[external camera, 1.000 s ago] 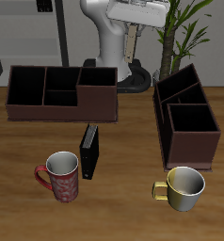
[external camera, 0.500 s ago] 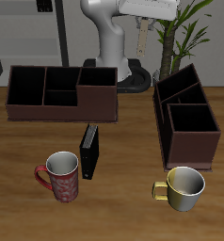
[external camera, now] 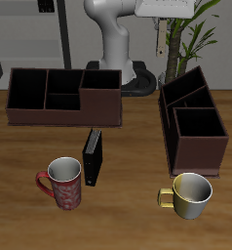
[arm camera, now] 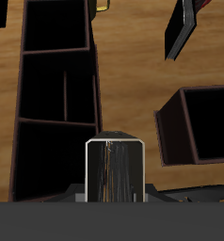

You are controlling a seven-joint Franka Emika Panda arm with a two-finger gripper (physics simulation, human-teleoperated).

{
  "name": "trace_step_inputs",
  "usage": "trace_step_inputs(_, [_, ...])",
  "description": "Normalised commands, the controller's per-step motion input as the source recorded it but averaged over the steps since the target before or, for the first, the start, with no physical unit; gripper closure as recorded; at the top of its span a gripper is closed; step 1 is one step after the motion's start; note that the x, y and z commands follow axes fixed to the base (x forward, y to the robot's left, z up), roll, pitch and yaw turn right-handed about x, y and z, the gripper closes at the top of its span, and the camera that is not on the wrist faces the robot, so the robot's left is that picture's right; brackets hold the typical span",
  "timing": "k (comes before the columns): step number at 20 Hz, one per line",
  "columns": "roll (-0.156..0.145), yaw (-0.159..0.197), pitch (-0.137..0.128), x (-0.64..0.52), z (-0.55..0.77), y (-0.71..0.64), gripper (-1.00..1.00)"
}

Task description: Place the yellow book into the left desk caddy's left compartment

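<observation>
Lengthwise, yellow book [arm camera: 115,171] in hand [arm camera: 115,193]

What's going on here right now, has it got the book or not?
Yes. The Franka arm's two-finger gripper is shut on the small grey-tan yellow book, held high above the table's back. The wrist view looks down on the dark maroon-brown right desk caddy, whose compartments look empty, so the book is not yet placed. The thin black book stands untouched on the table in front of the other caddy.
</observation>
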Motion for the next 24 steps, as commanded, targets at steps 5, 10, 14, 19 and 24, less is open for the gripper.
trace_step_inputs(5, [0.059,0.023,0.021,0.00,-0.09,0.33,1.00])
trace_step_inputs(10, [0.059,0.012,0.012,0.03,-0.06,0.31,1.00])
trace_step_inputs(14, [0.041,0.001,0.000,0.01,0.02,0.20,1.00])
trace_step_inputs(19, [0.021,-0.028,-0.005,0.02,0.01,0.16,1.00])
trace_step_inputs(24, [0.034,-0.006,0.010,0.05,-0.05,0.17,1.00])
